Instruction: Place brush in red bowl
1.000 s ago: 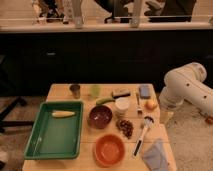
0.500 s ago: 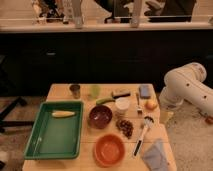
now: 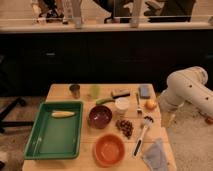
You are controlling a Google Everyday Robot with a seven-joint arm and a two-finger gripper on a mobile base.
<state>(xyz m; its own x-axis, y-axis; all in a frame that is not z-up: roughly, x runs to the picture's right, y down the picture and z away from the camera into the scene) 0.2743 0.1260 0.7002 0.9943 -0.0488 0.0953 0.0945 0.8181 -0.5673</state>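
Orange-red plastic marks the target: the red bowl [image 3: 109, 149] sits near the table's [image 3: 60, 91] front edge with nothing in it, so the placing is not yet done. The brush [image 3: 142, 135] lies flat just right of it, whitish head toward the back below the fork [image 3: 138, 103], dark handle end pointing forward beside a grey cloth [image 3: 155, 156]. Off the table's right side the white arm [image 3: 186, 87] is folded, its gripper [image 3: 171, 118] hanging well above the table, jaws spread wide and holding nothing, probably kept clear so it can come down across the slim handle.
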